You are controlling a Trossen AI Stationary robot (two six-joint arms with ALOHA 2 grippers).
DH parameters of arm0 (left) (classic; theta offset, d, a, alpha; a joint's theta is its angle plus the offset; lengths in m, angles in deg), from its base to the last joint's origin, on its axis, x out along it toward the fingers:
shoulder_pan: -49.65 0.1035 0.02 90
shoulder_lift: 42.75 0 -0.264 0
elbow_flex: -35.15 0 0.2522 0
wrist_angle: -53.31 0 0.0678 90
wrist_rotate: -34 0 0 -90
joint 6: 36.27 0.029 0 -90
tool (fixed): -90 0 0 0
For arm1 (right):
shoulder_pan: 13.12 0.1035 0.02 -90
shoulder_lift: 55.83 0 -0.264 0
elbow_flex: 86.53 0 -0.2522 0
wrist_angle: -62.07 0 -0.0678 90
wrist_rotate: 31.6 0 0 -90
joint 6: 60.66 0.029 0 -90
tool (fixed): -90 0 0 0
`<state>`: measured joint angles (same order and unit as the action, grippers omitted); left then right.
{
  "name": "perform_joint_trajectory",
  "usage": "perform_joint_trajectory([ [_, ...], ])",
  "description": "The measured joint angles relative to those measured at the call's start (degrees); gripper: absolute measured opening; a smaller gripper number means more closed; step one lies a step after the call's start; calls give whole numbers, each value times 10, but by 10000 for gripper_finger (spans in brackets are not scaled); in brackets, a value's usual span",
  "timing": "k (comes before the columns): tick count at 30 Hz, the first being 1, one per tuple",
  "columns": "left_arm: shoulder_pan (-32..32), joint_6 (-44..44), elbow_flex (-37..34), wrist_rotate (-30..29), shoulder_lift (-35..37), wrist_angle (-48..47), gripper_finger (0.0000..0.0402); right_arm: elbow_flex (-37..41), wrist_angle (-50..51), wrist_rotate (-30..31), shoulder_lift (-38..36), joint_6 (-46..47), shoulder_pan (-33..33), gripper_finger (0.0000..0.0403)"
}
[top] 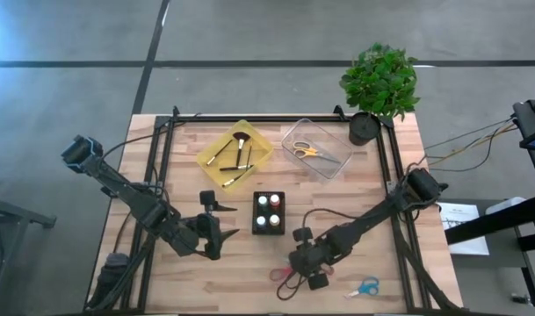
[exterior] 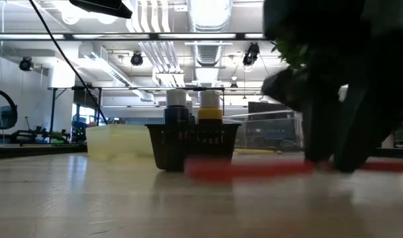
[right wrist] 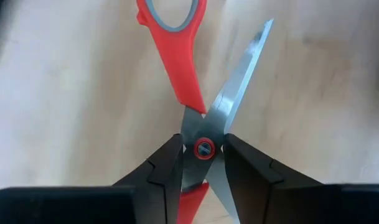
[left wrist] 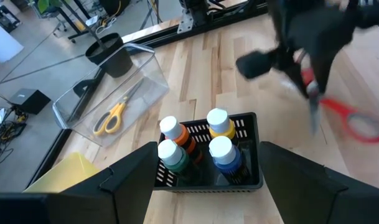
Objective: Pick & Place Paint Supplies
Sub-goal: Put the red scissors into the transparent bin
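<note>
Two scissors are remaining outside the clear bin (top: 330,162): red scissors (right wrist: 188,74), held just off the worktop (top: 232,281), right gripper (right wrist: 201,163) clamping their pivot; blue scissors (top: 365,286) are lying nearby. Left gripper (top: 216,235) is waiting, fingers apart, beside the bottle basket (top: 268,213).

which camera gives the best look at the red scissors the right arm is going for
The right wrist view: the red scissors fill it, blades spread, the right gripper closed on the pivot. The high view shows only the handles beside the gripper; the left wrist view and low view show them blurred.
</note>
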<state>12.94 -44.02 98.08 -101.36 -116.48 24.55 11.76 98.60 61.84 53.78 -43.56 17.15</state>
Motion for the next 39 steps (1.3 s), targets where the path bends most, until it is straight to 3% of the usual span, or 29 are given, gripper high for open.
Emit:
perform_joint_trajectory([
  [8, 0, 0, 0, 0, 0, 0, 287, -1, 28, 26, -89, 5, 15, 106],
  [17, 0, 0, 0, 0, 0, 2, 287, -1, 137, 178, -245, -38, -27, 107],
  [26, 0, 1, 0, 0, 0, 2, 287, 5, 181, 183, -364, -143, -229, 107],
  [34, 0, 3, 0, 0, 0, -3, 287, 19, 184, 65, -370, -211, -468, 107],
  [39, 0, 5, 0, 0, 0, -5, 287, 38, 185, 14, -337, -231, -550, 107],
])
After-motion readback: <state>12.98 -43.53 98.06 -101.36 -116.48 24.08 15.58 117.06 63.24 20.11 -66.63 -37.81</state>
